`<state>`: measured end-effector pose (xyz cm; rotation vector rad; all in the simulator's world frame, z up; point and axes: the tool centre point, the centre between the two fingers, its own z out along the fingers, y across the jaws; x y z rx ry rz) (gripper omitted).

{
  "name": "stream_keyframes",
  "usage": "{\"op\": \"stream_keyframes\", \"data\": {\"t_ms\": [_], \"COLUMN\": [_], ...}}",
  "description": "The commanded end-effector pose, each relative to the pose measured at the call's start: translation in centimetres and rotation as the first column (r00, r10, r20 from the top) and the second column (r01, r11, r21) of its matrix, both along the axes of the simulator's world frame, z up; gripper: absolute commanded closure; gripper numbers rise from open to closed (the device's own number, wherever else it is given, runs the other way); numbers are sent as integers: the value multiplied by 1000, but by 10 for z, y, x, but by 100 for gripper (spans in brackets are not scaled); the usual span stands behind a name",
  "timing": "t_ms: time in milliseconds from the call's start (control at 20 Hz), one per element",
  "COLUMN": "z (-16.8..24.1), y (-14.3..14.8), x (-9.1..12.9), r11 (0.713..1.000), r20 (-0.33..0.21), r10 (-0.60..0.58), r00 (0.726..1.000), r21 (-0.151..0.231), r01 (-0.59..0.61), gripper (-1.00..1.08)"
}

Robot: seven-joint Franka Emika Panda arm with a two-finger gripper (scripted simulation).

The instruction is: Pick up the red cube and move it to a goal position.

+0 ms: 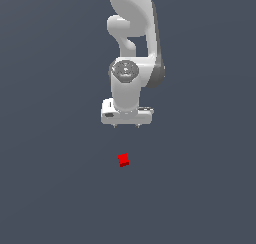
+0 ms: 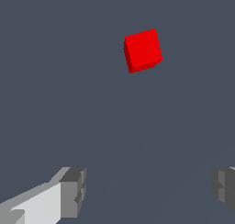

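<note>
The red cube (image 1: 123, 160) is a tiny bright red block lying on the dark grey floor, below the arm in the exterior view. It also shows in the wrist view (image 2: 142, 50), turned at a slight angle. My white gripper (image 1: 127, 126) hangs above and behind the cube, well apart from it. In the wrist view its grey fingertips (image 2: 73, 191) stand wide apart, so the gripper (image 2: 149, 191) is open and holds nothing. The cube lies ahead of the fingers, not between them.
The plain dark grey floor (image 1: 200, 188) fills both views. The white arm (image 1: 132, 48) rises behind the gripper in the exterior view. No other object shows.
</note>
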<state>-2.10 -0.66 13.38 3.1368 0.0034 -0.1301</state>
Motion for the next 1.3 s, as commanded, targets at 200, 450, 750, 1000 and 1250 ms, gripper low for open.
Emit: {"op": "stream_keyframes", "data": {"t_ms": [200,450,750,1000,1250], "z": [-3,-15,-39,-65,-88], "y": [-1,-4,-9,-13,-15], "x": [2,12,34,59,83], "r11": [1000,999,996,989,979], "r20": [2,10,27,45,63], "r10": [7,32,88,148,203], "r00": [1000,999,996,988,977], "r21": [0,1,3,4,4], "r01": [-7,-32,-88,-148,-204], "gripper": [-92,-92,-92,-92,-92]}}
